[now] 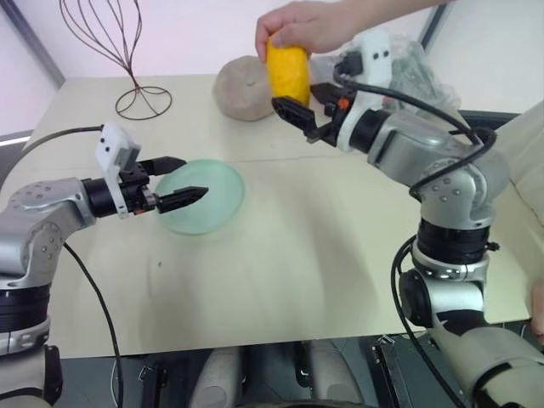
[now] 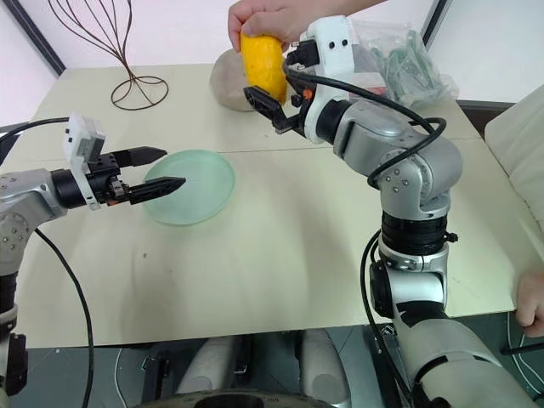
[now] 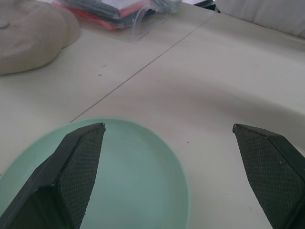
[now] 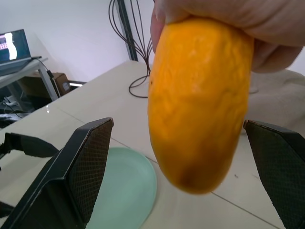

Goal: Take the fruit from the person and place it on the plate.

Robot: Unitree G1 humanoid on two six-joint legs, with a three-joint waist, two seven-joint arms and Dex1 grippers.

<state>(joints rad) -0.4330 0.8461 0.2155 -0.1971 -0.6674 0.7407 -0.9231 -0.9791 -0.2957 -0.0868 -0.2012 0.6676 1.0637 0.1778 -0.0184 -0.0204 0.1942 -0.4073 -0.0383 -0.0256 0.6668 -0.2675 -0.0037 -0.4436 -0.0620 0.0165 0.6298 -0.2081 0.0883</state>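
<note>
A person's hand (image 1: pixel 304 24) holds the yellow-orange fruit (image 1: pixel 287 71) upright by its top, above the far side of the table. My right gripper (image 1: pixel 308 104) is open and level, its black fingers (image 4: pixel 88 162) on either side of the fruit's lower half without touching it. The pale mint-green plate (image 1: pixel 219 201) lies on the table to the left of the fruit and nearer me, with nothing on it. My left gripper (image 1: pixel 190 177) hovers open over the plate's left rim, nothing between its fingers (image 3: pixel 80 162).
A round tan cap (image 1: pixel 244 88) lies behind the fruit. A wire stand (image 1: pixel 129 53) rises at the far left of the table (image 1: pixel 306 255). A clear bag of items (image 2: pixel 406 63) sits at the far right. Another hand (image 2: pixel 532 303) rests by the right edge.
</note>
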